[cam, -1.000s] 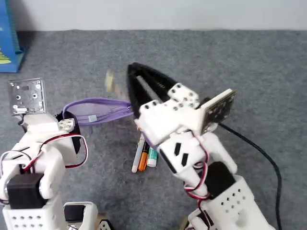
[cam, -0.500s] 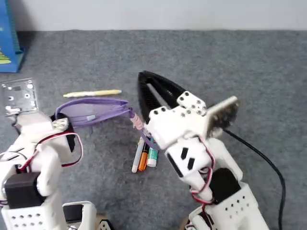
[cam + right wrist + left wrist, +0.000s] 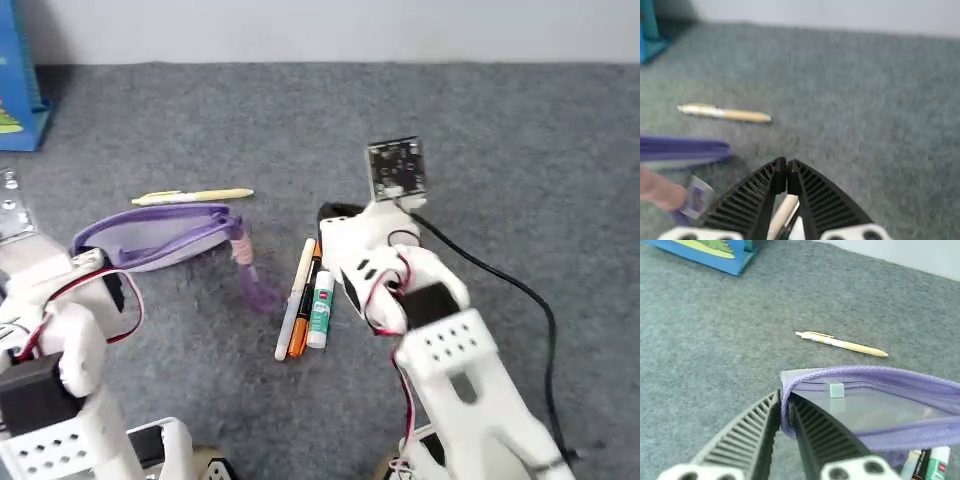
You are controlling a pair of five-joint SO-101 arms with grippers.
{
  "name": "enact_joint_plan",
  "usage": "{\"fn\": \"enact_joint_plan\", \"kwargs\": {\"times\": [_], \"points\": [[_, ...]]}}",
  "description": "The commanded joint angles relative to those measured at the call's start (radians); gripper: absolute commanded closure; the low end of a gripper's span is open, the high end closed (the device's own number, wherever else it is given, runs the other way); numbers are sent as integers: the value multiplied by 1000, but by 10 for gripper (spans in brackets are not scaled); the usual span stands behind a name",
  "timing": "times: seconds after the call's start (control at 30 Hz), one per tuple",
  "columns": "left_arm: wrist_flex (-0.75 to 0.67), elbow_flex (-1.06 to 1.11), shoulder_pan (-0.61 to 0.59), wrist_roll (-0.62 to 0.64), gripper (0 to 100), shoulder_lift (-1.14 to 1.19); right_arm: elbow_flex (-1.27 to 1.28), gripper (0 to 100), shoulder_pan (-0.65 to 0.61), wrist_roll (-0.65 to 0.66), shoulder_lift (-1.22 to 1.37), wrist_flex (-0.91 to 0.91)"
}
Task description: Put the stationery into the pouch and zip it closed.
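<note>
From above, the pouch (image 3: pixel 150 235) hangs open over the carpet (image 3: pixel 500 130), with a pen (image 3: pixel 192 196) just beyond it and three markers (image 3: pixel 305 300) near. Left wrist view: the left gripper (image 3: pixel 785 402) pinches the pouch's rim. Right wrist view: the right gripper (image 3: pixel 786 170) is clenched and empty above the markers.

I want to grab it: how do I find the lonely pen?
Look for the purple pouch held over the grey carpet. Beyond it, toward the wall, lies a pale yellow pen. It lies alone; the other three pens huddle together.
</note>
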Motion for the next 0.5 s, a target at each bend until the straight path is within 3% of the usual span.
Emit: {"fn": "enact_joint_plan", "kwargs": {"times": [0.0,0.13,0.37,0.47], "points": [[-5,-2,-71,-5,987,-15,-109,989,8,35,108,5],[-5,-2,-123,-6,987,-15,-183,989,7,35,248,56],[-14,42,-132,-6,987,-15,-445,983,5,-46,499,358],[-35,67,-133,-6,987,-17,-545,909,-10,-80,598,473]]}}
